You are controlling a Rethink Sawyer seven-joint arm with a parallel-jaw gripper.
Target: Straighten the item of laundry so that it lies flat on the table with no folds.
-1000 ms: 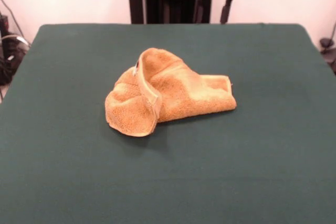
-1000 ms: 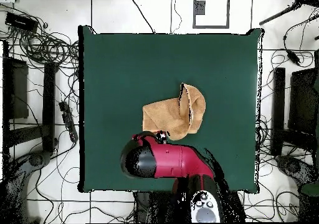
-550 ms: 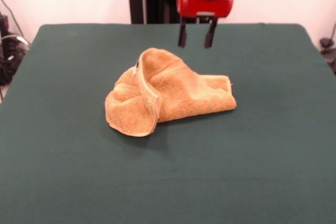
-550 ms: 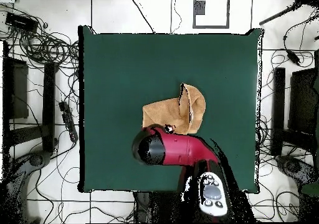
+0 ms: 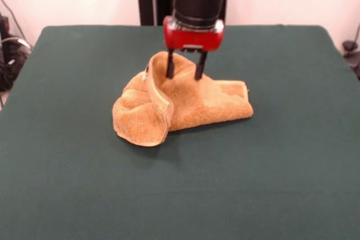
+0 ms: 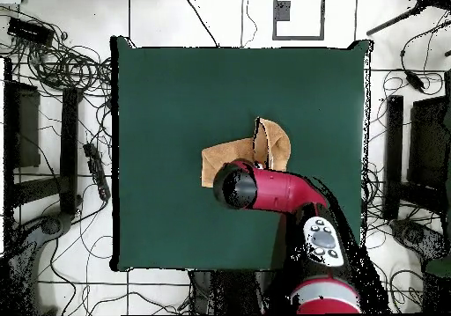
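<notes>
The orange-tan towel (image 5: 180, 100) lies crumpled and folded over itself near the middle of the green table (image 5: 292, 155), with a raised fold along its left side. My gripper (image 5: 184, 75) hangs open just over the towel's upper middle, its two dark fingers (image 5: 170, 66) a short gap apart and reaching the cloth's top surface. Nothing is held between them. In the overhead view the red arm (image 6: 264, 189) covers the near part of the towel (image 6: 220, 158), and the gripper itself is hidden beneath it.
Bare green cloth surrounds the towel on all sides. Cables (image 6: 62, 66) and dark equipment (image 6: 414, 154) lie on the floor beyond the table's left and right edges.
The arm has come forward and down from the table's far edge; the gripper now sits over the towel, fingers still open. The towel has not moved.
</notes>
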